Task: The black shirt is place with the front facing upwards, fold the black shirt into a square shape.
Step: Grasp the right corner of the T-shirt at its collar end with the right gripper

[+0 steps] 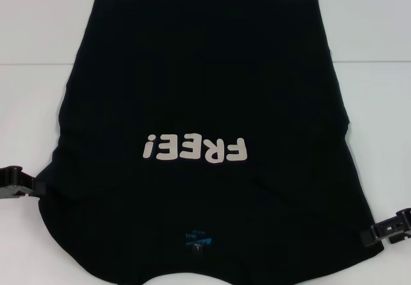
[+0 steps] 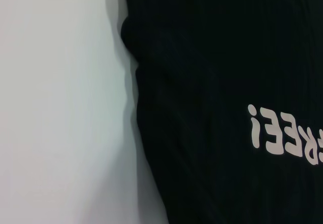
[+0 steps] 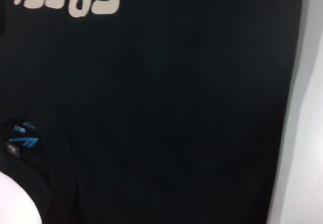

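Currently the black shirt [image 1: 205, 105] lies flat, print up, on the white surface [image 1: 38, 28]. Left gripper [image 1: 26, 185] and right gripper [image 1: 379, 232] sit at its near edges; finger state: cannot tell. Risk: uneven grip skews the fold.

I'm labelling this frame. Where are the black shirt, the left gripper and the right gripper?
black shirt [image 1: 205, 73]: head view, plain fabric above the lettering.
left gripper [image 1: 18, 183]: head view, black body at the shirt's edge.
right gripper [image 1: 389, 228]: head view, black body at the shirt's opposite edge.
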`<state>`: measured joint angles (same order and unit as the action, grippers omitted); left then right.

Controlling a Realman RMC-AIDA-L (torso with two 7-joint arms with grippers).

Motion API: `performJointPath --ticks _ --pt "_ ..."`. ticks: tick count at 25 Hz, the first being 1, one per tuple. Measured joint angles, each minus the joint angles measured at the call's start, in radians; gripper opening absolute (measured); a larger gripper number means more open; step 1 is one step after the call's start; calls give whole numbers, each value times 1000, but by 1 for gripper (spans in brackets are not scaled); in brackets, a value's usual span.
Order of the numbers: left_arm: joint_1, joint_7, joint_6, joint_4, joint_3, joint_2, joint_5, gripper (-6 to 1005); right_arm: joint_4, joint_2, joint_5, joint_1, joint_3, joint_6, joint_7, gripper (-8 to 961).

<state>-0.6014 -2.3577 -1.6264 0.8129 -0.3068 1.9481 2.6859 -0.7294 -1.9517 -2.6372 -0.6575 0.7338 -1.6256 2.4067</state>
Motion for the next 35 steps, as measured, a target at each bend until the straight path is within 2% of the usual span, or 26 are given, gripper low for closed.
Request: performJointPath --ticks 15,35 --pt "-2 0 8 0 -3 0 0 37 15 -5 -1 -16 6 2 -1 884" --pt "-4 2 13 0 -4 -2 -2 48 30 -25 -1 -47 27 6 1 883"
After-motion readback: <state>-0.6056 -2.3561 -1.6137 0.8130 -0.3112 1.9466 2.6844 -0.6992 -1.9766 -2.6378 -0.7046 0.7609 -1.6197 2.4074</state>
